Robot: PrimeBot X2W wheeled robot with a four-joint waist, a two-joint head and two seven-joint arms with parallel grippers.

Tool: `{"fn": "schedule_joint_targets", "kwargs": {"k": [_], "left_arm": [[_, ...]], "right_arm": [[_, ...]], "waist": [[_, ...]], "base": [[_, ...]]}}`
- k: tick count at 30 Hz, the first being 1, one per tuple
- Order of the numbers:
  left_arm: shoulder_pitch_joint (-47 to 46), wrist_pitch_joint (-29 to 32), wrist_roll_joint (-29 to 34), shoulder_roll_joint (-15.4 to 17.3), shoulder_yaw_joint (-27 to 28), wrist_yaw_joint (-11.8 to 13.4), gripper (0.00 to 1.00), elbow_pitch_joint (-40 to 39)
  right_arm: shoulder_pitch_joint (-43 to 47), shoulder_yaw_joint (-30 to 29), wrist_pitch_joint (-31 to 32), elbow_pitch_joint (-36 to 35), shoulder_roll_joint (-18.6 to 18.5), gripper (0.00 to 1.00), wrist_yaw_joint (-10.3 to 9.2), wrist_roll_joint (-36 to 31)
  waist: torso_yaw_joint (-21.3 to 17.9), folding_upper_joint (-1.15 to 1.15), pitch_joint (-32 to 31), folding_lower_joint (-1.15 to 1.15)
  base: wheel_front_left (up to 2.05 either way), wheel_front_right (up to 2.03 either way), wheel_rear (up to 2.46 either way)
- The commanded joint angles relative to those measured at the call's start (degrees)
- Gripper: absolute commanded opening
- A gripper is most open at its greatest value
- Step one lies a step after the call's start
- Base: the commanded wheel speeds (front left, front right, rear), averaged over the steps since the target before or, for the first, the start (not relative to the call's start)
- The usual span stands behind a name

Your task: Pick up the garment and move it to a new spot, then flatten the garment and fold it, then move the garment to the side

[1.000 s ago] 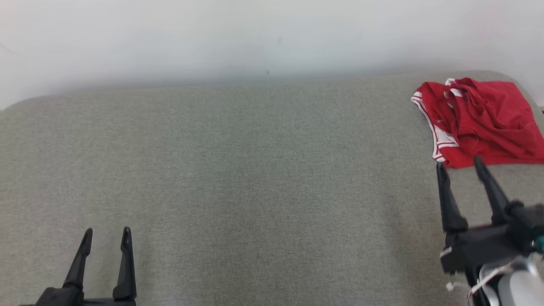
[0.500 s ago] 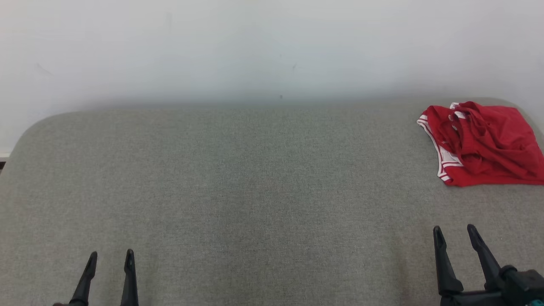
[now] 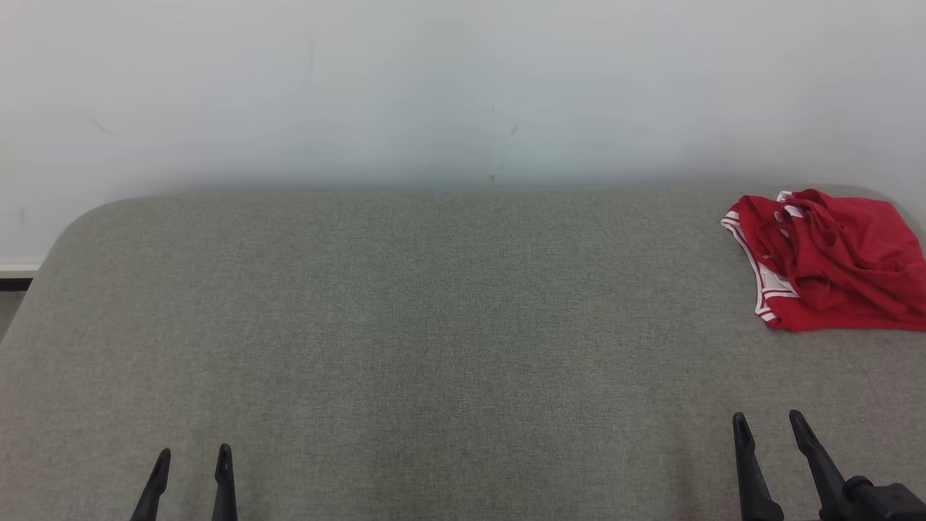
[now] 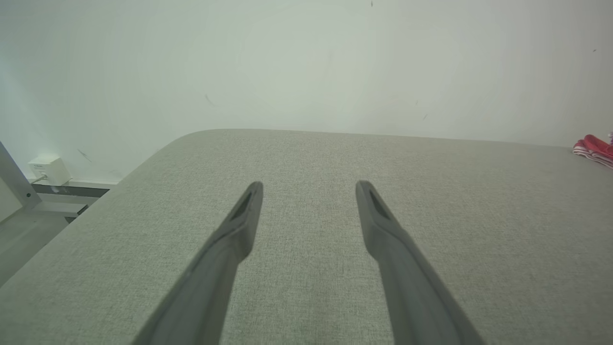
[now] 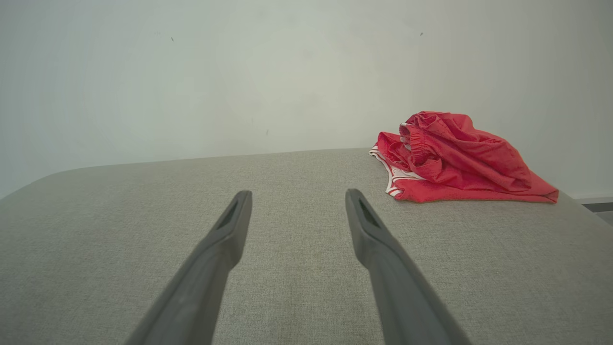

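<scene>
At the far right corner of the grey padded surface [image 3: 405, 325], a red garment [image 3: 832, 260] with white striped trim lay in a crumpled heap. Its folds were bunched up and its right side reached close to the surface's right edge. Nothing touched it.

Nearest to it was the right gripper [image 3: 767, 420], low by the near edge on the right side, with its fingers pointing toward the far edge. The garment lay well apart from it, ahead of the fingertips and a little to their right, which the right wrist view showed as well. The two dark fingers were spread wide, with only bare grey fabric between them and nothing in their hold.

Across the surface, by the near edge on the left side, the left gripper [image 3: 194, 452] was likewise spread wide and empty, well apart from the garment. In the left wrist view only a sliver of red cloth showed at the right border.

Behind the far edge rose a plain white wall [image 3: 463, 87].
</scene>
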Motion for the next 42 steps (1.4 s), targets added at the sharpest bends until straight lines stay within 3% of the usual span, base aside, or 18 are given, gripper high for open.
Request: {"fn": "schedule_joint_targets", "kwargs": {"k": [1, 2, 3, 8, 42], "left_arm": [[0.3, 0.0, -0.3, 0.0, -0.1, -0.1, 1.0, 0.1], [0.2, 0.0, -0.4, 0.1, -0.3, -0.4, 1.0, 0.2], [0.0, 0.1, -0.2, 0.0, -0.3, -0.4, 0.0, 0.1], [0.4, 0.5, -0.9, -1.1, -0.5, -0.5, 0.0, 2.4], [-4.2, 8.8, -30.2, -4.6, 3.9, -3.1, 0.0, 3.5]], "right_arm": [[0.3, 0.1, -0.3, 0.1, 0.0, 1.0, -0.17, 0.2], [0.3, 0.1, -0.3, 0.2, 0.1, 1.0, -0.17, 0.2], [0.0, 0.1, -0.2, 0.2, 0.0, 0.0, 0.0, 0.0], [0.5, 0.3, 0.0, 2.6, 0.4, 0.0, 0.01, 0.7], [-5.1, -1.3, 6.3, 5.3, 1.4, 0.0, -0.03, 32.8]], "waist": [[0.0, 0.0, 0.1, 0.0], [0.1, 0.0, 0.1, 0.0], [0.1, 0.0, 0.1, 0.0], [0.1, 0.0, 0.1, 0.0], [-0.2, 0.0, 0.3, 0.0]], "base": [[0.0, 0.0, 0.0], [0.0, 0.0, 0.0], [0.0, 0.0, 0.0], [0.0, 0.0, 0.0], [0.0, 0.0, 0.0]]}}
